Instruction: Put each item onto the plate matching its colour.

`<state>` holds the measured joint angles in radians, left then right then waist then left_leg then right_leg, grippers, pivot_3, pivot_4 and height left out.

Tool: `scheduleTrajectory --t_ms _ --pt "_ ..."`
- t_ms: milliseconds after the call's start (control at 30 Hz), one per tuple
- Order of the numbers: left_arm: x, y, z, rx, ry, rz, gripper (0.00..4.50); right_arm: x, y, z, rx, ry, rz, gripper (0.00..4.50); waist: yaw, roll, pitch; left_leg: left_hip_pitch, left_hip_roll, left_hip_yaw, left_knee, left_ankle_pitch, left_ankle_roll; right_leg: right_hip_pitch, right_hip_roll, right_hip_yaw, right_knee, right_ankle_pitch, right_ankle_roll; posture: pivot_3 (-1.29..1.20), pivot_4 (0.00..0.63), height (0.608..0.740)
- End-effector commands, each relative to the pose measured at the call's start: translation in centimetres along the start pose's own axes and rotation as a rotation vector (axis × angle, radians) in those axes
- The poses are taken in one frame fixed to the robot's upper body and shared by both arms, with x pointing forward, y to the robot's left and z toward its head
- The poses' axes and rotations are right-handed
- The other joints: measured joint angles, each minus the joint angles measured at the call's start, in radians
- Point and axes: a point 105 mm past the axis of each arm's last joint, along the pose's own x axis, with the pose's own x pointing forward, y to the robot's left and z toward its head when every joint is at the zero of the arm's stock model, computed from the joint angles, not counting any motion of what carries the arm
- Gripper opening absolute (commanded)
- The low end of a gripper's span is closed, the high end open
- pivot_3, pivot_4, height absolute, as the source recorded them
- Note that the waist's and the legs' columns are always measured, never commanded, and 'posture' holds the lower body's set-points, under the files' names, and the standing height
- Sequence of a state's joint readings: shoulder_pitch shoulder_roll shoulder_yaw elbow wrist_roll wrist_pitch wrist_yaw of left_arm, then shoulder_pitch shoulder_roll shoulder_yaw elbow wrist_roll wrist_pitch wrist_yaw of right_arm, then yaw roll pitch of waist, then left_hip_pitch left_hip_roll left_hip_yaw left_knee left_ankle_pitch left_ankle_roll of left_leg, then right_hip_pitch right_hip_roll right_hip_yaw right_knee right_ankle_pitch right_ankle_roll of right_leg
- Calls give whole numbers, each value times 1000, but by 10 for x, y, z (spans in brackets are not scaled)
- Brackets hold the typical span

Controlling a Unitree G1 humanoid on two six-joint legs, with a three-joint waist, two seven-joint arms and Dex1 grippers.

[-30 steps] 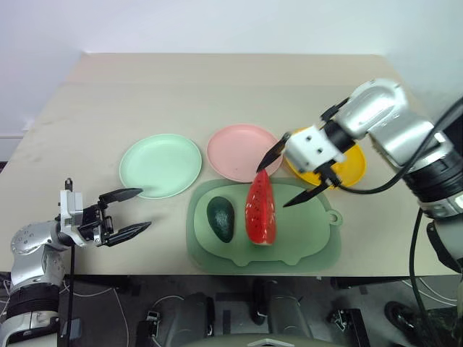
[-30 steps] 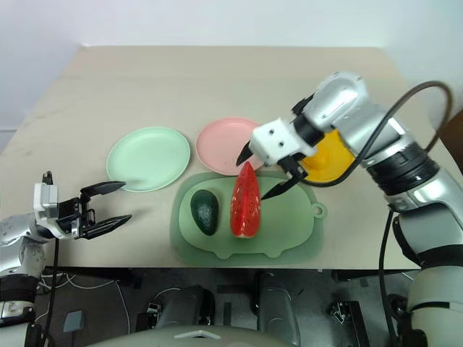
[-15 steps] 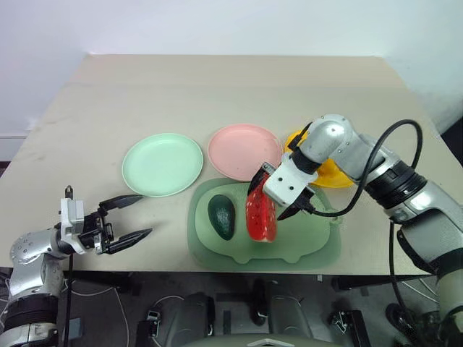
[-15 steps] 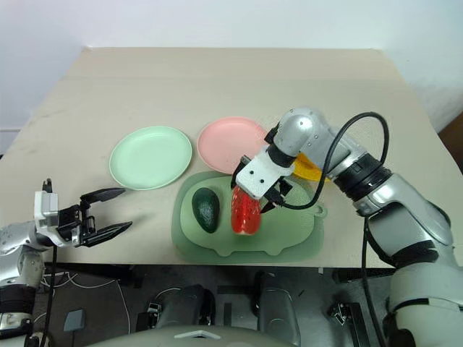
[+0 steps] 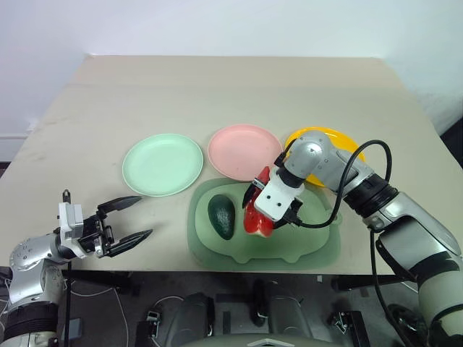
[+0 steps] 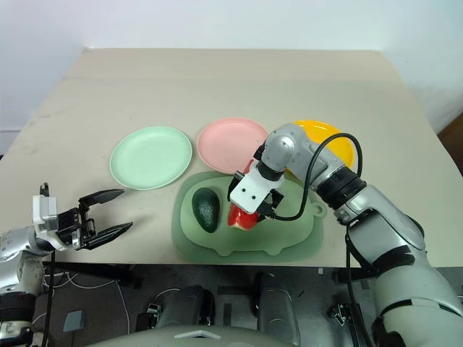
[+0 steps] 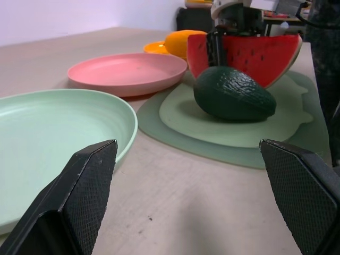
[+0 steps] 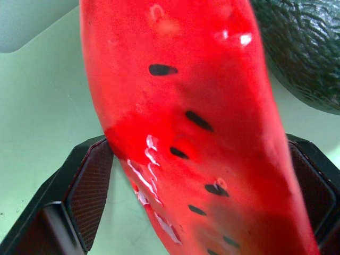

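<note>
On the mat stands a red watermelon wedge (image 5: 255,220), its sides between the open fingers (image 8: 90,196) of my right gripper (image 8: 199,149), which comes down on it from above. Just left of the wedge lies the dark green avocado (image 5: 221,215). Behind the mat are the mint green plate (image 5: 163,164), the pink plate (image 5: 244,150) and the yellow-orange plate (image 5: 329,137), which my right arm partly hides. The mango (image 7: 183,43) rests on the yellow-orange plate. My left gripper (image 5: 141,217) hovers open near the table's front left edge, empty and pointing toward the plates.
The dull-green pig-shaped mat (image 5: 304,242) lies near the front edge of the beige table (image 5: 217,87). My right arm's black cable (image 5: 347,181) loops over the mat's right side.
My right gripper has dropped from above the wedge's far end down over the watermelon, and its fingers are now open on either side of it. The left gripper has stayed put.
</note>
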<state>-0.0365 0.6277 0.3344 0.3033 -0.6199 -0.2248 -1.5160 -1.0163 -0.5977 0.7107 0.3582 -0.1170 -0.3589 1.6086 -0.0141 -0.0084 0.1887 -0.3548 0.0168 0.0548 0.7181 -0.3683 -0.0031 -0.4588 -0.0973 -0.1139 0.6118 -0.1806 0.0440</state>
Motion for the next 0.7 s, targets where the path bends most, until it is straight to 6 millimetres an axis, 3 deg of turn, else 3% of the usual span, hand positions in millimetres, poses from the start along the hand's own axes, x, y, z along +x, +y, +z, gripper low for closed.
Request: scheduleTrajectory --t_ms 33,233,400,500,700 --pt "-2 1 9 38 -14 12 4500 8 11 -8 44 15 38 3595 0 0 0 0 0 0 0 0 0 0 0 0 0 0 0 0 150 736" --pt "1 3 8 37 -16 12 4500 -11 6 6 60 -44 -9 3488 5 1 0 -1 0 -1 1 0 0 0 0 0 0 0 -1 0 150 736" --pt "2 3 8 35 -17 5 4500 -43 -5 30 81 -122 -58 3488 0 2 1 -3 0 0 1 0 0 -3 -1 0 0 0 -1 0 150 736" --pt "4 6 8 35 -17 -2 4500 -66 -23 40 107 -178 -125 3488 -6 2 1 -2 0 0 0 0 0 -3 0 0 0 0 -1 0 150 736" --pt "7 7 9 35 -21 -7 4500 -73 -66 10 193 -119 -319 3488 -2 2 1 -2 1 1 0 0 0 -3 0 0 0 0 -2 0 150 736"
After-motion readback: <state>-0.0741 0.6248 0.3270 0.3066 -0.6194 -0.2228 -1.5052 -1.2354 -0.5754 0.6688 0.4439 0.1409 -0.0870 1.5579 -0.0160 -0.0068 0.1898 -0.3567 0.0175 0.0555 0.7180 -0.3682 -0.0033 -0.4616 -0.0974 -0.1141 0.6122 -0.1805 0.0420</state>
